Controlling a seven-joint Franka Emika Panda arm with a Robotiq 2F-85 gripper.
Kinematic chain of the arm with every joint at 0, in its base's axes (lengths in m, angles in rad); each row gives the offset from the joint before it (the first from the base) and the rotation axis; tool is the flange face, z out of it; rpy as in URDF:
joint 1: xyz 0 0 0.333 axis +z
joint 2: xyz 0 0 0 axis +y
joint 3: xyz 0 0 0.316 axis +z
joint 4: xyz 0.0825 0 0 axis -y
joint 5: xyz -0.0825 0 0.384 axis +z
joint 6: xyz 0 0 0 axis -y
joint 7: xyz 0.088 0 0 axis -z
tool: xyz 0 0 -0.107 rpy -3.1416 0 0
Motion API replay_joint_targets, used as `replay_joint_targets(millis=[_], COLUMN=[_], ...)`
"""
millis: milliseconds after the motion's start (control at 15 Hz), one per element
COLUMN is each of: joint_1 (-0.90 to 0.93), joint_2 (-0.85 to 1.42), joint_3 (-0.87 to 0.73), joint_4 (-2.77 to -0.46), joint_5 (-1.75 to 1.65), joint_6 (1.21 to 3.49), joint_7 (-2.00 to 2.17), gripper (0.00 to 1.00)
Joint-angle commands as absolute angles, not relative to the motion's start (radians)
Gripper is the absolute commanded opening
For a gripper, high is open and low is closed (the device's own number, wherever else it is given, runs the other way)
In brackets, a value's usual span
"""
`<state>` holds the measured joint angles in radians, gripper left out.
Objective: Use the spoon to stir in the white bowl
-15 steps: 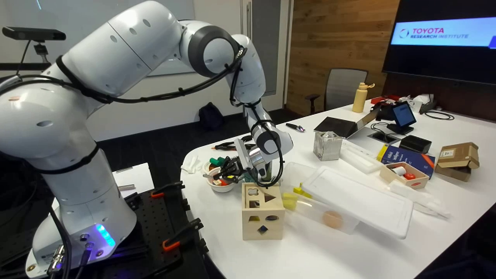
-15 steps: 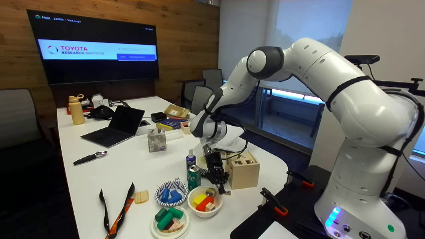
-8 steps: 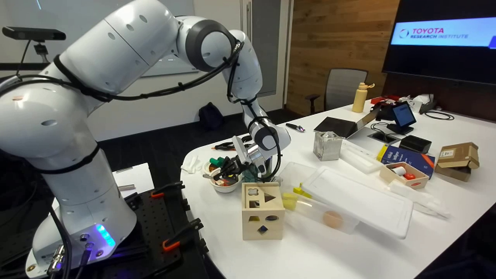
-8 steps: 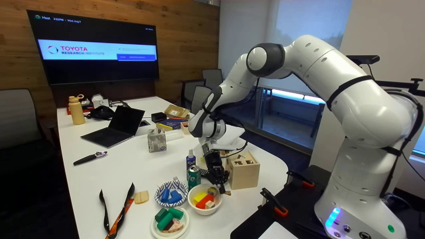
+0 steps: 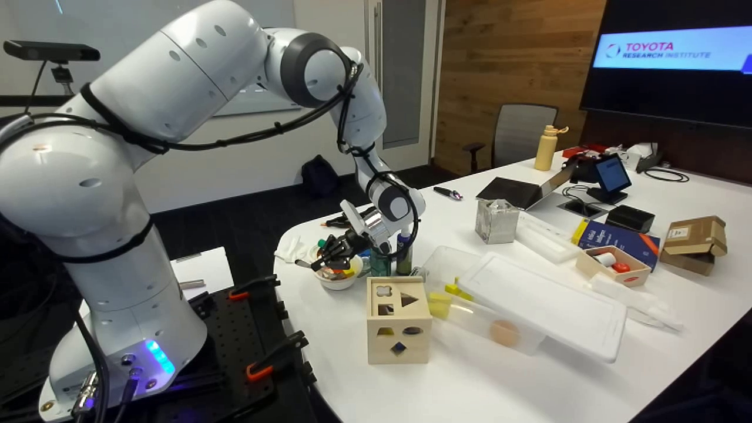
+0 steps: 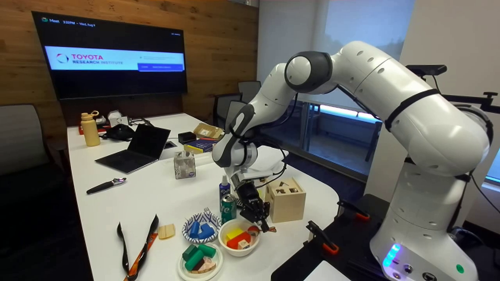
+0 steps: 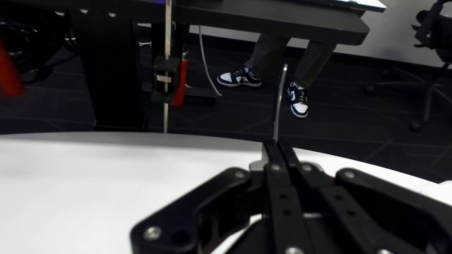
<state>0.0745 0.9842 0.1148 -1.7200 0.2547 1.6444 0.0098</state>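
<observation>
The spoon [image 7: 279, 100] is clamped in the gripper [image 6: 265, 227]: its handle juts out ahead, its head seems to sit among the toy blocks [image 6: 238, 240] in the white bowl [image 6: 237, 253], just below. Grasping looks done; how much stirring is done cannot be told; some is likely left. A green soda can [image 6: 228, 207] and wooden shape sorter [image 6: 288, 203] stand near the gripper, so wide sweeps risk knocks; ahead of it the bench [image 7: 88, 183] ends, and the freest room seems upward.
</observation>
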Motion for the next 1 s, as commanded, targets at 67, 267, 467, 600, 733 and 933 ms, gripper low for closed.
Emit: replay_joint_targets(millis=[67,267,467,600,733,933], joint_1=[0.088,0.083,0.062,0.034,0.009,-0.003], joint_2=[1.021,1.037,1.026,1.0,0.97,0.92], joint_3=[0.112,0.12,0.135,0.148,0.159,0.153], joint_4=[-1.675,-1.667,-1.684,-1.719,-1.761,-1.823], joint_5=[0.237,0.243,0.261,0.291,0.32,0.334], joint_6=[1.616,1.632,1.666,1.718,1.775,1.849], joint_7=[0.01,-0.009,-0.06,-0.123,-0.175,-0.18], gripper=[0.01,0.01,0.01,0.01,0.01,0.01])
